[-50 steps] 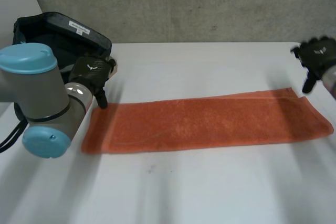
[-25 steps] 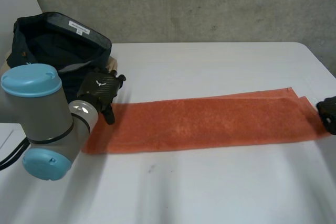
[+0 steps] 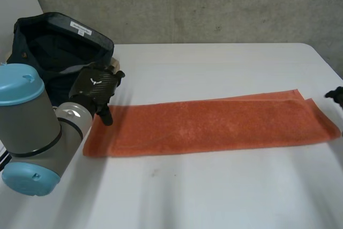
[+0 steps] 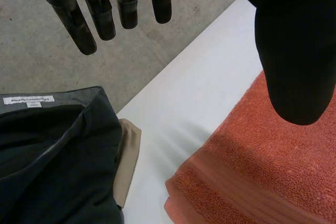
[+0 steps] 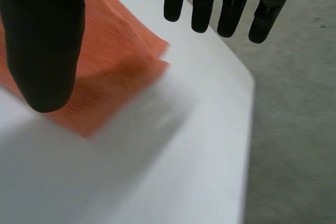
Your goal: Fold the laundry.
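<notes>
An orange towel point(image 3: 214, 124), folded into a long strip, lies flat across the white table point(image 3: 214, 186). My left hand point(image 3: 96, 87) hovers at the strip's far left corner, touching nothing. In the left wrist view its fingers point(image 4: 100, 9) are straight and its thumb hangs over the towel's corner point(image 4: 273, 182). My right hand point(image 3: 336, 95) is just off the strip's right end, at the table's side. In the right wrist view its fingers point(image 5: 231, 3) are straight and spread, with nothing between them, and the towel's end point(image 5: 110, 61) lies below its thumb.
A dark garment lies heaped at the back left, close behind my left hand. A tan cloth point(image 4: 126, 161) pokes out beneath it. The table's right edge point(image 5: 247, 129) runs past my right hand's fingertips, with grey floor beyond.
My right hand left the towel's far right corner, dropped to the right end, and has now risen slightly. My left arm drew back toward the near left; its hand stayed at the corner.
</notes>
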`<state>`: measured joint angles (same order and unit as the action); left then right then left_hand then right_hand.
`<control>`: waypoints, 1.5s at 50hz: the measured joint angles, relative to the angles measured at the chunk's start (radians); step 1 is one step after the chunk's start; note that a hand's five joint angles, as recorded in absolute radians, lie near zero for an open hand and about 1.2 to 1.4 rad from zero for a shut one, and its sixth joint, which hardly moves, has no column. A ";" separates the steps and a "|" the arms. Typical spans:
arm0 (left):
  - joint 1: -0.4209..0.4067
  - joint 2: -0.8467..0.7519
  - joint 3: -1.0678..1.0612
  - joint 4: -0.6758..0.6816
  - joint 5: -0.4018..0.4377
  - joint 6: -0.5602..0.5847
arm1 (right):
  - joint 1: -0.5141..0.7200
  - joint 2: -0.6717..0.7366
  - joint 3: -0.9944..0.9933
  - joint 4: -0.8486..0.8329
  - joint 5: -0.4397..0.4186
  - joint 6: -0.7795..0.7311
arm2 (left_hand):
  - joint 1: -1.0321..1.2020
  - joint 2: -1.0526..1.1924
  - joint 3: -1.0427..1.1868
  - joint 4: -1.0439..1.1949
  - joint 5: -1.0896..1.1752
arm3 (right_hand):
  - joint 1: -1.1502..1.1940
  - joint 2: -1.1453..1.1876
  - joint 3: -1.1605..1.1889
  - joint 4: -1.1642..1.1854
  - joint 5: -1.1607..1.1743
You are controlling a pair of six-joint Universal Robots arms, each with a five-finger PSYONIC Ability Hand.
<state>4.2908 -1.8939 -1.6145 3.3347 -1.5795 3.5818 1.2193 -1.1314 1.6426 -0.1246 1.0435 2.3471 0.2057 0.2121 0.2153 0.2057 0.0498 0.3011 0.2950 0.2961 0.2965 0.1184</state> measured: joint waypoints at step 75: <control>-0.128 0.068 0.014 0.080 -0.004 -0.020 | 0.902 -0.045 0.035 -0.268 0.236 0.175 | 0.000 0.000 0.000 0.000 0.000 | -0.076 -0.084 -0.087 -0.086 -0.072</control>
<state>4.1631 -1.8264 -1.6008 3.4145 -1.5836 3.5614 2.1216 -1.1759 1.6778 -0.3930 1.2791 2.5224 0.2057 0.2121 0.2153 0.2057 0.0498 0.2248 0.2109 0.2092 0.2105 0.0465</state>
